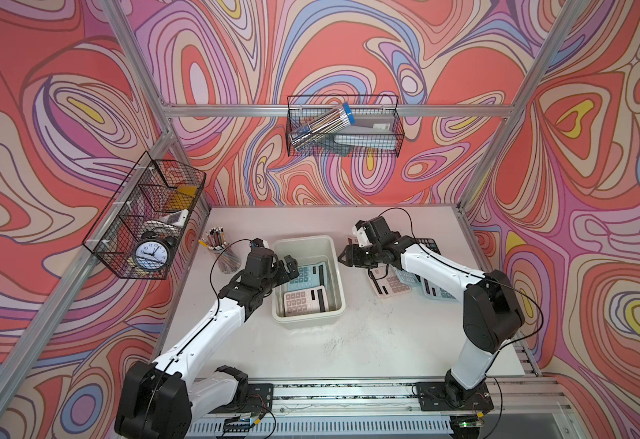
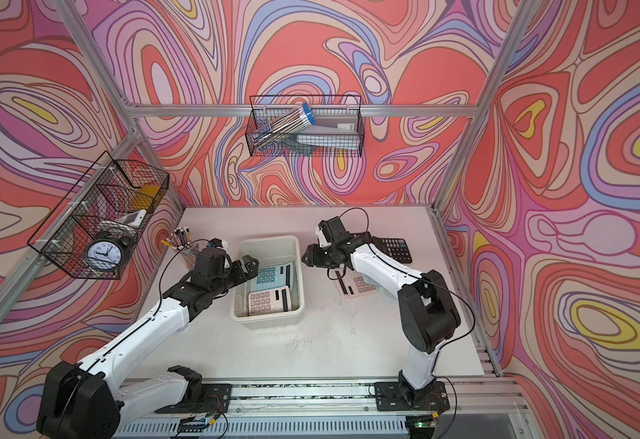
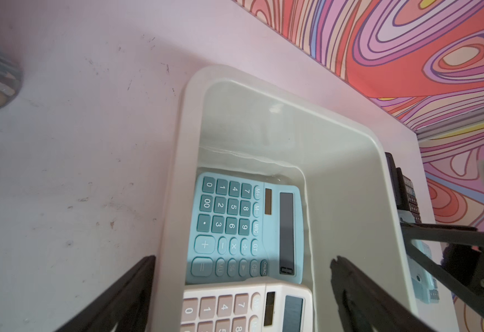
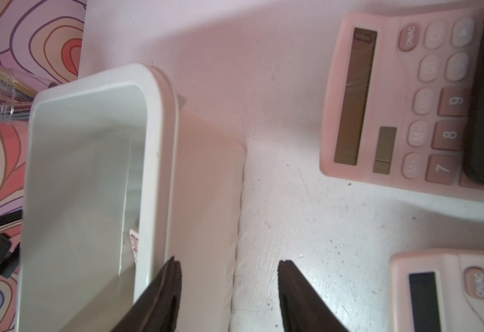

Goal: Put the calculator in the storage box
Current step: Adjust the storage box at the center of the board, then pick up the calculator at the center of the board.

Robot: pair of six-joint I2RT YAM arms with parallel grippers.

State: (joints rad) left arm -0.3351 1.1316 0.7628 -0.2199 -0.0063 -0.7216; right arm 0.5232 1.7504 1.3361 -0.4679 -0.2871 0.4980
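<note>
Two calculators (image 1: 308, 274) lay in the box (image 1: 303, 240) below the left end effector (image 1: 291, 268), spread wide and empty; the right end effector (image 1: 343, 257), box beside it, hung half-open, empty.

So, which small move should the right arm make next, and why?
Probably turn the right gripper toward a pink calculator on the table and line up over it. Its fingers stand apart and empty beside the storage box, which already holds a blue calculator and a second pink calculator, while others lie on the table.
</note>
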